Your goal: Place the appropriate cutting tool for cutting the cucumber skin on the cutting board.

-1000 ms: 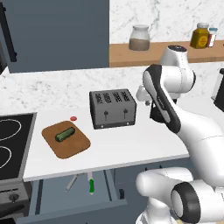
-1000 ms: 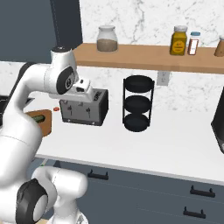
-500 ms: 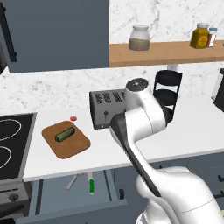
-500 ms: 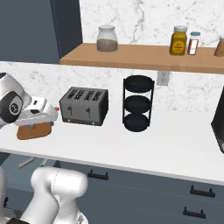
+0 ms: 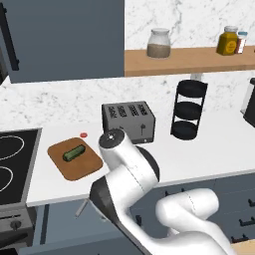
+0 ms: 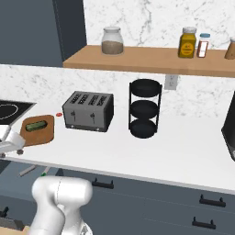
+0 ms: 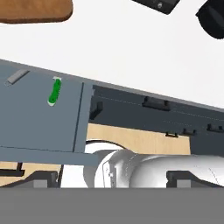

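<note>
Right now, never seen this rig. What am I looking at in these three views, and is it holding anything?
It is a simulated kitchen with a white robot arm on a base that can drive. Two cameras ride on the base, behind the arm to its left and right, and look over the counter. The third sits on the hand and looks along the gripper, so that picture is tilted.

On the counter are a wooden cutting board with a cucumber on it, a toaster and a black three-tier rack. A stove is to the left.

The arm is bent low in front of the counter. The hand view looks at an open drawer holding a pale grey peeler and a green-handled knife. The fingers stand apart with nothing between them: nothing is held.
</note>
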